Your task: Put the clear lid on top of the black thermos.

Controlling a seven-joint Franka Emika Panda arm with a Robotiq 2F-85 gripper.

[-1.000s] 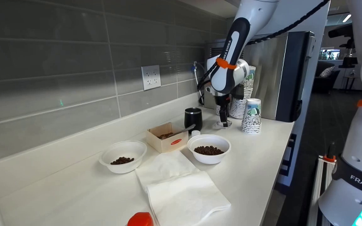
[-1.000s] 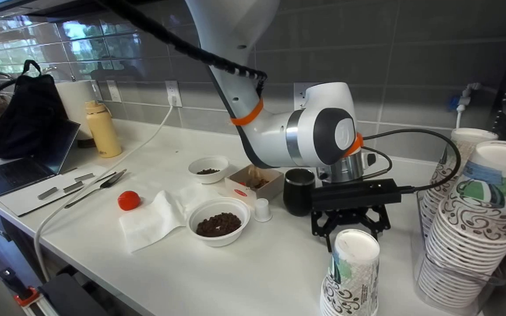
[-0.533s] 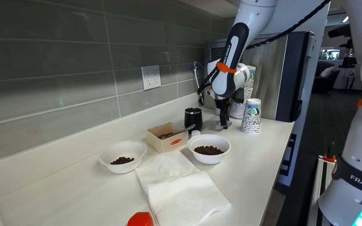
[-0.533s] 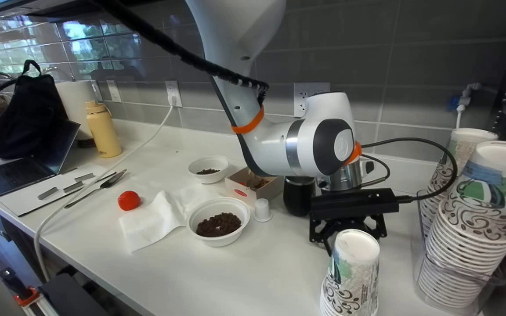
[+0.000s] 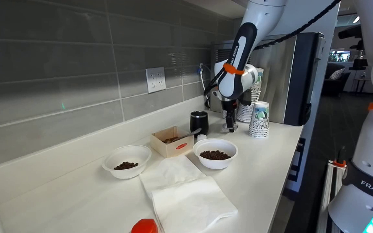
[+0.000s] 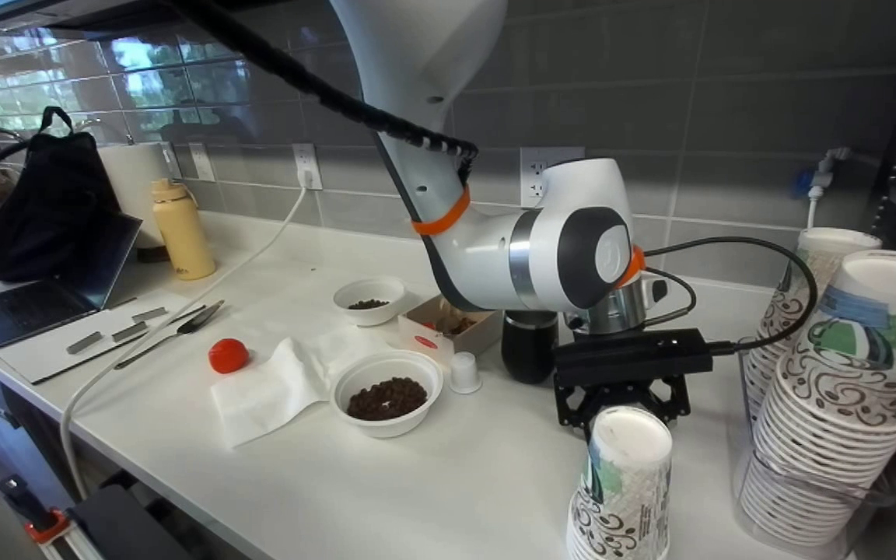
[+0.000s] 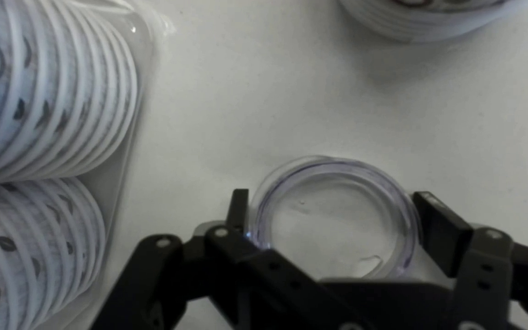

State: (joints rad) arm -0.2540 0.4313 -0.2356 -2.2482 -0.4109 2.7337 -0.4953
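Observation:
The clear round lid lies between the fingers of my gripper in the wrist view. One finger stands close at its left edge and the other finger close at its right edge. The fingers are wide apart; I cannot tell whether they press on the lid. In an exterior view the lid is low at the counter, partly behind the gripper. The black thermos stands upright beside the gripper, and also shows in an exterior view, where the fingertips are hidden behind paper cups.
A short paper-cup stack stands close to the gripper. Tall cup stacks stand in a clear holder. A small cardboard box, a small white cup and a bowl are near the thermos. The tiled wall runs behind.
My gripper has barely moved at the lid since a second ago. In the last half second it has risen very slightly. The thermos has not moved.

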